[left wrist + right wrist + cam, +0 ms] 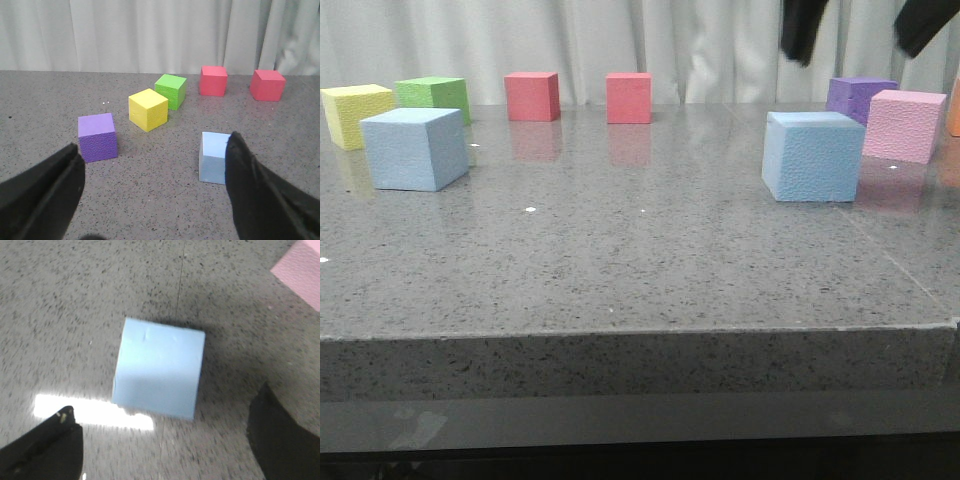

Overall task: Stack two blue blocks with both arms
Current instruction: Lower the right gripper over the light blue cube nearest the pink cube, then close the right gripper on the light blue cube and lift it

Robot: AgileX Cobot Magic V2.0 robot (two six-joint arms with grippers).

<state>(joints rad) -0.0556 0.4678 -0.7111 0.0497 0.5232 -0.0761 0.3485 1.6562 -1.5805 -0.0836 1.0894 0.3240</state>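
Observation:
One blue block (413, 148) rests on the table's left side, and another blue block (813, 156) rests on the right. My right gripper (865, 25) hangs open above the right block, with only its dark fingertips (803, 28) in the front view. In the right wrist view this block (159, 367) lies on the table beyond the open right gripper (166, 399), untouched. The left gripper (153, 144) is open and empty. The left block (215, 156) sits beyond its two fingertips (237, 150). The left gripper is out of the front view.
Yellow (357, 114), green (433, 95) and two red cubes (532, 96) (629, 97) line the back. Purple (858, 97) and pink (907, 124) cubes stand close behind the right block. A purple cube (97, 136) lies near the left gripper. The table edge (640, 335) is at the front.

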